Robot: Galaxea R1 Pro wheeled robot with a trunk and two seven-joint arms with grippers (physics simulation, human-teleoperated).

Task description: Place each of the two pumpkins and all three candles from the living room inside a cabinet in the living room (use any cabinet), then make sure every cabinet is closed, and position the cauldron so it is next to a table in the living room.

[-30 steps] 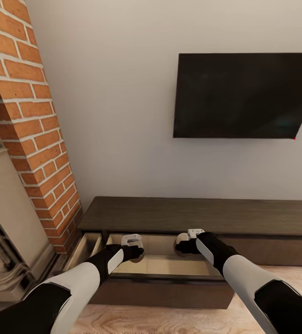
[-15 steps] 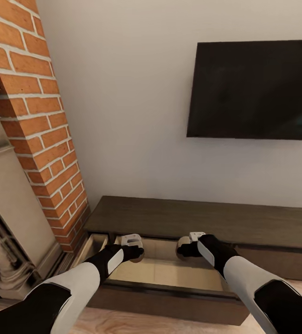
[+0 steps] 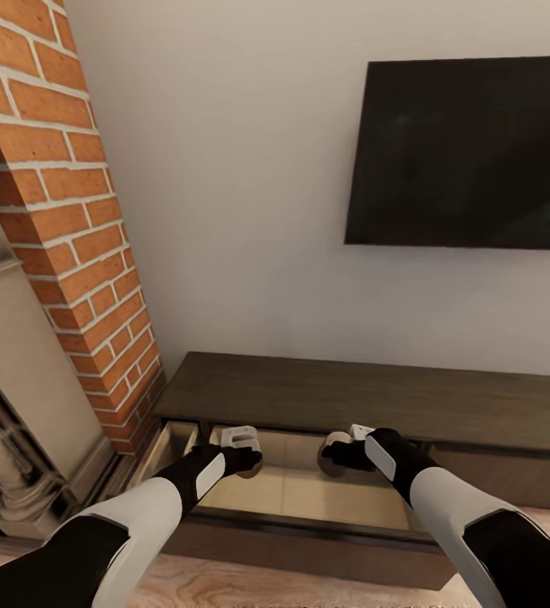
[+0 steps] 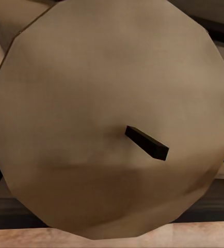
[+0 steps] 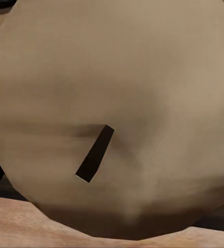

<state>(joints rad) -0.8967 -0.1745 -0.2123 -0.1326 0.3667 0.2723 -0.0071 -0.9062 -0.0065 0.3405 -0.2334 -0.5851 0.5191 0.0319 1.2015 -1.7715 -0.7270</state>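
The long dark brown cabinet (image 3: 376, 397) runs along the wall, and its left drawer (image 3: 308, 547) is pulled open with a pale inside. Both arms reach over that drawer. My left gripper (image 3: 245, 456) is shut on a grey-tan candle (image 4: 107, 119), whose flat top and dark wick sit close in the left wrist view. My right gripper (image 3: 342, 447) is shut on a second candle (image 5: 117, 93), which shows as a tan round (image 3: 334, 440) at the fingers. The pumpkins, the cauldron and the coffee table are out of view.
A red brick chimney (image 3: 72, 211) and the ornate grey fireplace surround (image 3: 13, 405) stand close on the left. A black TV (image 3: 469, 152) hangs on the white wall above the cabinet. Light wood floor (image 3: 249, 591) lies in front of the drawer.
The whole picture has shifted as the camera moved, so the TV sits farther right and higher. Both grippers stay over the open drawer, each still holding its candle.
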